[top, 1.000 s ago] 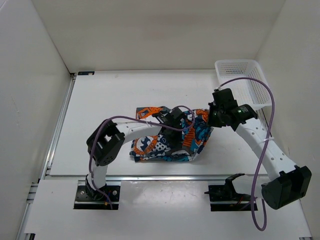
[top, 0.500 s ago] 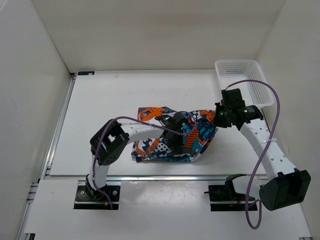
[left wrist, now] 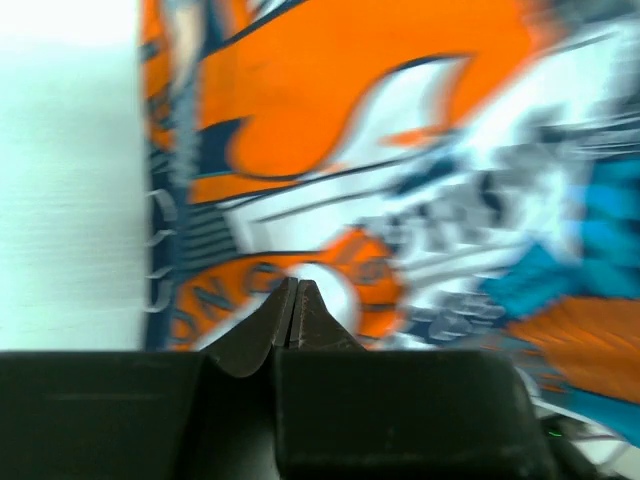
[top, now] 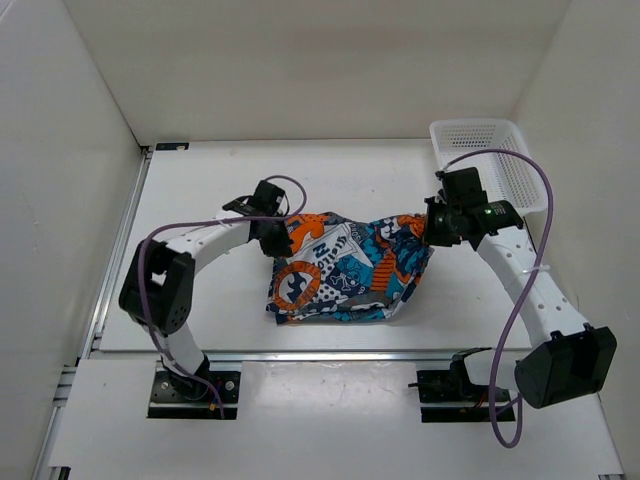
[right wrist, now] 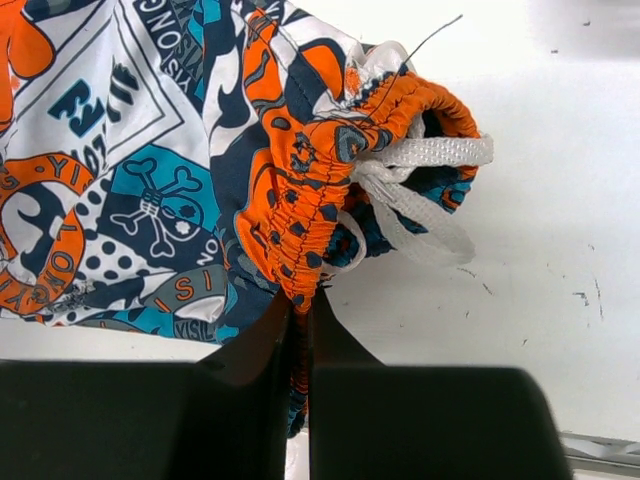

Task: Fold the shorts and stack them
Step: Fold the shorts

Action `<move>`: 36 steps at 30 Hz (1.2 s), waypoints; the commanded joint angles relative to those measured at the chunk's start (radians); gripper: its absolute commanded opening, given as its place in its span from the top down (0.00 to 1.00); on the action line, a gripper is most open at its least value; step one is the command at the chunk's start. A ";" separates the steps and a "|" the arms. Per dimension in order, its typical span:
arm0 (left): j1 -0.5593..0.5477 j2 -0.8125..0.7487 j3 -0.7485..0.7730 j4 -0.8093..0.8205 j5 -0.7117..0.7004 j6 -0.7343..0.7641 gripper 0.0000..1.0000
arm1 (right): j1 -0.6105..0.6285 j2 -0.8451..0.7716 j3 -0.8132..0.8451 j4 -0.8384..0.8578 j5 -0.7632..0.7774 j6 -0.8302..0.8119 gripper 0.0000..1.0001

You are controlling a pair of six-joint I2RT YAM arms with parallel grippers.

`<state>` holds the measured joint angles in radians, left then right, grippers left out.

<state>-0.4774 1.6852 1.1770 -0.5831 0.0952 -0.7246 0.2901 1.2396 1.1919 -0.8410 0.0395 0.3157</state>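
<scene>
one shorts edge in right fingers, table beyond.

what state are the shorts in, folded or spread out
Spread out, not neatly folded: the shorts lie wide and rumpled on the table, one bunched end pinched in the right gripper.

Bare table runs along the far and left edges; the shorts fill the middle, a white basket blocks the far right corner.
</scene>
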 commanded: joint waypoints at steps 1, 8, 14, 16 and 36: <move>0.011 0.022 -0.017 -0.026 -0.049 0.044 0.90 | -0.003 0.017 0.072 0.017 -0.016 -0.030 1.00; 0.106 0.044 -0.092 -0.017 -0.114 0.044 0.90 | -0.003 0.050 0.103 -0.001 -0.016 -0.049 1.00; 0.119 0.102 -0.114 0.005 -0.035 0.100 0.90 | -0.003 0.080 0.112 -0.001 -0.007 -0.058 1.00; 0.108 0.140 -0.096 0.005 -0.025 0.100 0.90 | -0.003 0.092 0.126 -0.001 -0.018 -0.058 1.00; 0.137 0.160 -0.114 0.035 0.051 0.128 0.90 | 0.538 0.618 0.705 -0.182 0.163 -0.038 1.00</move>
<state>-0.3519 1.8168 1.0946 -0.5404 0.1711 -0.6250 0.7799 1.8042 1.8191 -0.9749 0.1673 0.2790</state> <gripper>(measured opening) 0.109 0.049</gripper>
